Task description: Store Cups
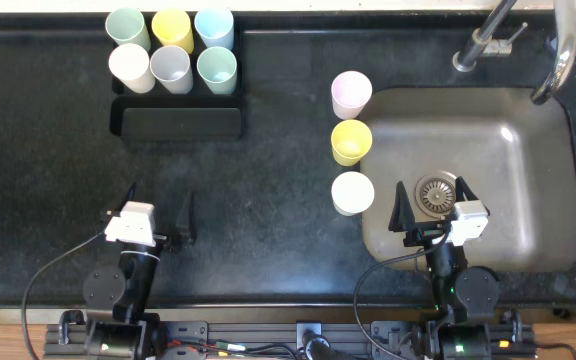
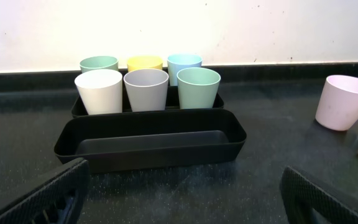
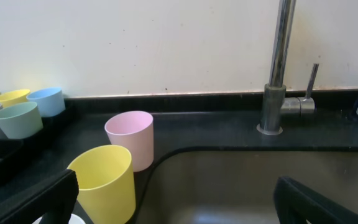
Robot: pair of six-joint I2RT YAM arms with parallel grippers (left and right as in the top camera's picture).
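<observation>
Left gripper (image 1: 158,208): is hanging above the dark counter (image 1: 268,200) in front of the tray, its claw spread wide and grasping nothing.
Black tray (image 1: 178,122): is sitting on the counter, left of the sink, with a long front trough and a back section behind it.
Stored cups: six are standing upright in the back section in two rows. A green cup (image 1: 126,27), a yellow cup (image 1: 172,27) and a blue cup (image 1: 214,25) are lining the rear, and a white cup (image 1: 131,66), a grey cup (image 1: 171,66) and a second green cup (image 1: 217,68) are lining the front.
Loose cups: three are standing upright on the counter in a line just beside the sink's left rim. The pink cup (image 1: 351,93) is farthest back, the loose yellow cup (image 1: 351,141) in the middle and the loose white cup (image 1: 352,192) nearest the arms.
Right gripper (image 1: 431,200): is hovering over the sink basin, claw released and carrying nothing.
Sink (image 1: 528,150): is lying at the right, steel, with its drain (image 1: 436,193) showing.
Faucet (image 1: 488,35): is rising behind the sink's far rim.
</observation>
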